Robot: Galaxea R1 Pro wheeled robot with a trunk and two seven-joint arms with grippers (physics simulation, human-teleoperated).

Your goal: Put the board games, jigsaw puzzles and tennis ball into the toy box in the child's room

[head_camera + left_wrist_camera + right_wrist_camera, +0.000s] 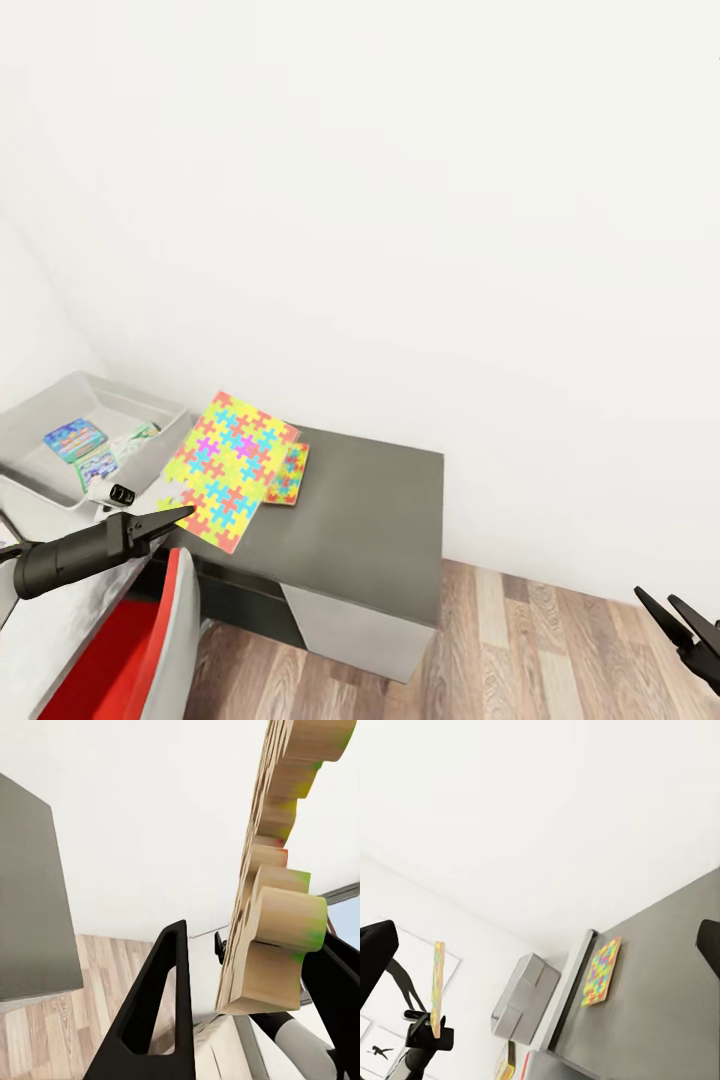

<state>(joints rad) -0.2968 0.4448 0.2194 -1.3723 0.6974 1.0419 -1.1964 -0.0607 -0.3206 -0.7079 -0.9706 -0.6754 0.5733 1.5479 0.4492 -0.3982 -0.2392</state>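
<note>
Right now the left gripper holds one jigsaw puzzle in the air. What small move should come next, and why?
Probably carry it sideways toward the toy box. The left gripper pinches the large jigsaw puzzle by its edge, lifted and tilted above the cabinet top, while the box sits beside it on the robot's left with board games already inside. A second, smaller puzzle remains lying on the cabinet.

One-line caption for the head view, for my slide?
Left gripper lifts a jigsaw puzzle beside the toy box; second puzzle lies on the cabinet.
</note>
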